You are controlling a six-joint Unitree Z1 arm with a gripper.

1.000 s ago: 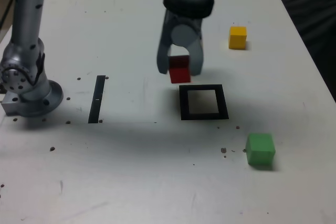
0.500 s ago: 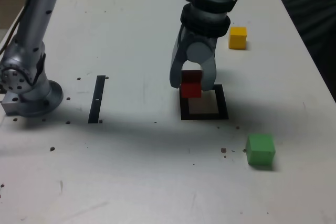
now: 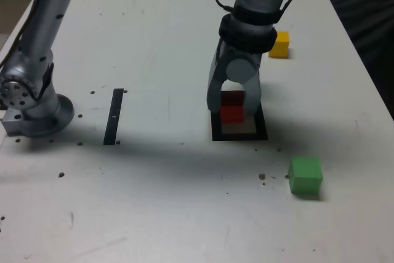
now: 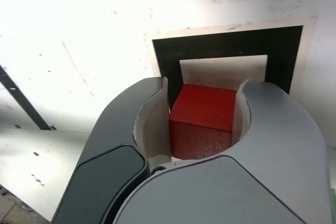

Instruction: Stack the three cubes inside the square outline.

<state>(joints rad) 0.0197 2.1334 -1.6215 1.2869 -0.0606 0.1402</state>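
A white table (image 3: 154, 201) seen from above and in front. At the exterior view's left stands the arm's grey base (image 3: 31, 106). Just to its right a thin black strip (image 3: 114, 116) lies flat on the table. Right of centre is the square outline (image 3: 239, 132), a black frame with a pale middle. The gripper (image 3: 233, 108) points down over it, jaws clamped on the red cube (image 3: 232, 113); the wrist view shows the cube (image 4: 203, 113) pinched between both jaws above the frame's pale centre (image 4: 223, 72). Whether it touches the table is unclear. Farther right, the yellow cube (image 3: 279, 44) sits behind the arm and the green cube (image 3: 306, 176) sits nearer the camera, both apart from the outline.
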